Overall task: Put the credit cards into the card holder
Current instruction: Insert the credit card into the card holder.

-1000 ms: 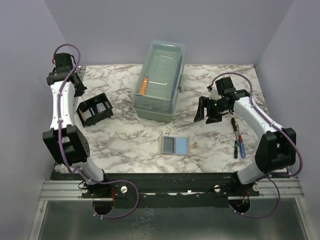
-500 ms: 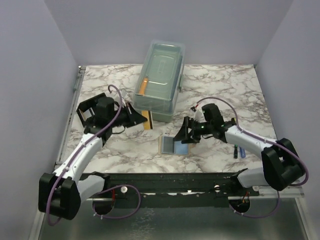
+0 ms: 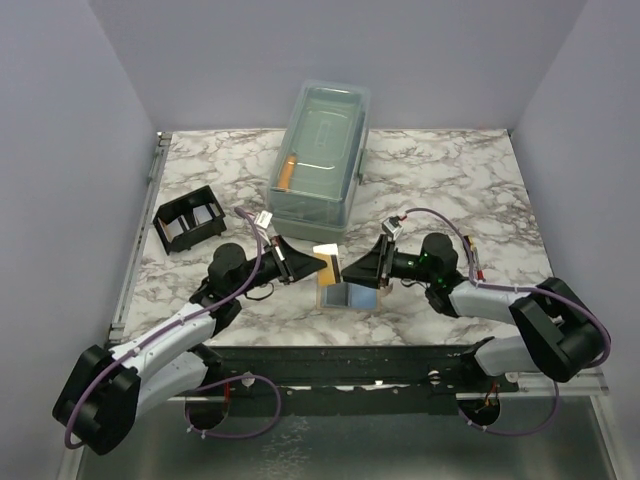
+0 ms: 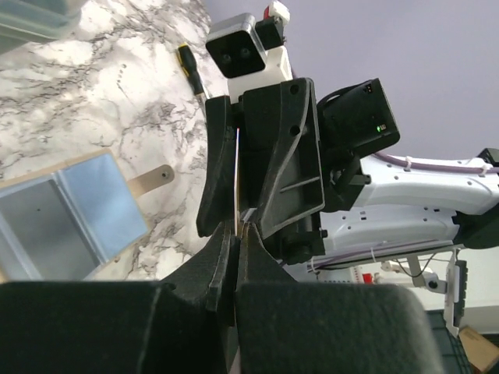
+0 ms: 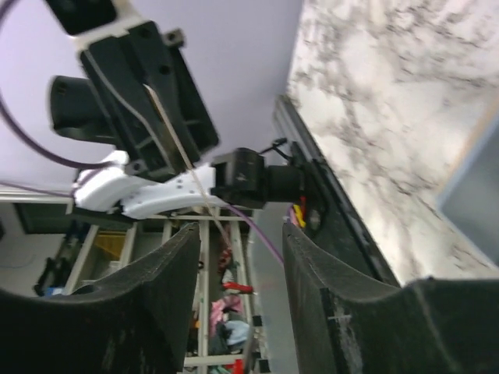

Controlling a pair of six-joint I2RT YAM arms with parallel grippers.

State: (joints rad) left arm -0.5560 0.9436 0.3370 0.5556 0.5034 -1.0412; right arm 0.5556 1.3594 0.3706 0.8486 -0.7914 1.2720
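Observation:
My left gripper point(image 3: 312, 262) is shut on a yellow card point(image 3: 326, 256) with a dark stripe, held on edge above the table's middle. In the left wrist view this card point(image 4: 236, 175) is a thin line running out from my left gripper point(image 4: 236, 234). My right gripper point(image 3: 350, 268) faces it, open, one finger on each side of the card's far end. Below them, the open tan card holder lies flat, one side grey and the other light blue. A black box with compartments stands at the far left. In the right wrist view my right gripper point(image 5: 238, 234) shows a clear gap.
A large clear lidded box point(image 3: 320, 160) with an orange item inside stands at the back middle. A screwdriver point(image 4: 191, 68) lies on the marble to the right, behind my right arm. The table's front rail runs just below both arms.
My left arm swung from beside the black box to the table's middle, carrying the yellow card. My right arm came left to meet it, and its jaws have narrowed around the card's end.

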